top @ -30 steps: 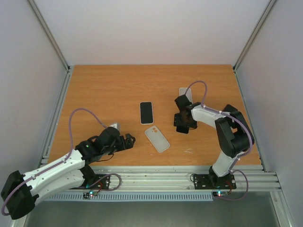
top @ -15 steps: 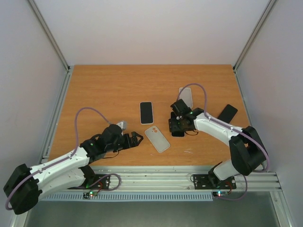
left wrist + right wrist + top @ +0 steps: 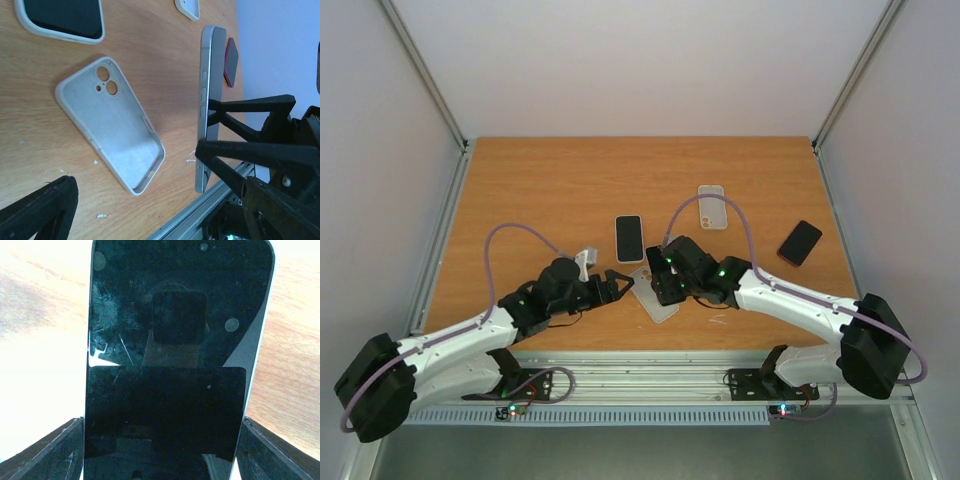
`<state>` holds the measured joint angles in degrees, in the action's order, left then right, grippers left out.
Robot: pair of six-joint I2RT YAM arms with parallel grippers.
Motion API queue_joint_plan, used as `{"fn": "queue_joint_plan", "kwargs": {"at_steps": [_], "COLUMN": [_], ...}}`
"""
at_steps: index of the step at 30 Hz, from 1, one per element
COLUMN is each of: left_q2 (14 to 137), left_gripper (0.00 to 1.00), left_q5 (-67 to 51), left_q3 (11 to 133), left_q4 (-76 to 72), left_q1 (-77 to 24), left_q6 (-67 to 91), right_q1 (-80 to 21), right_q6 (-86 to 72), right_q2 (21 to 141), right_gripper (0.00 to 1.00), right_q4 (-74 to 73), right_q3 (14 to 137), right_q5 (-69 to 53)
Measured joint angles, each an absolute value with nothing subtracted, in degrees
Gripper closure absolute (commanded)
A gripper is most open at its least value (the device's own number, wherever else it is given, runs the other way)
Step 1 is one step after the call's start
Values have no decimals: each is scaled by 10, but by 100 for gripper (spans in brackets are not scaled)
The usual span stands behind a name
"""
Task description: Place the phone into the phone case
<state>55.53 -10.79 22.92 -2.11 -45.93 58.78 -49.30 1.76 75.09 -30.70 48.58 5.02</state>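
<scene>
The empty clear phone case (image 3: 658, 305) lies open side up in the middle of the table; it shows in full in the left wrist view (image 3: 110, 127). My right gripper (image 3: 658, 282) is shut on a phone (image 3: 175, 340) with a black screen and holds it by its long sides, screen tilted up, well above the table, over the case. The left wrist view shows that phone (image 3: 207, 100) edge-on. My left gripper (image 3: 618, 283) is open and empty, just left of the case, its fingers (image 3: 45, 210) spread wide.
A second phone in a white case (image 3: 629, 238) lies behind the empty case. Another clear case (image 3: 712, 207) lies further back right, and a black phone (image 3: 800, 242) at the right. The table's metal front rail (image 3: 650, 360) is in front of both grippers.
My right arm has swung left with its gripper, from the back right to the empty case. My left arm has reached right toward the same case.
</scene>
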Motion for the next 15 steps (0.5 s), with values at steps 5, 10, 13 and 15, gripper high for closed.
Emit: {"fn": "queue_joint_plan", "kwargs": {"at_steps": [5, 10, 13, 15], "left_q2": [609, 681, 705, 721], "left_gripper": [19, 31, 37, 42], "left_q5": [-136, -176, -189, -196], "left_q3": [228, 227, 227, 226], "left_q4": [-86, -183, -220, -246], "left_q1": [-459, -459, -458, -458], "left_q6": [601, 622, 630, 639], "right_q1": [-511, -526, -530, -531], "right_q6": [18, 18, 18, 18], "right_q2": [724, 707, 700, 698], "right_gripper": [48, 48, 48, 49], "right_q4": [-276, -241, -221, -212], "right_q3": [456, 438, 428, 423], "right_q5": [50, 47, 43, 39]}}
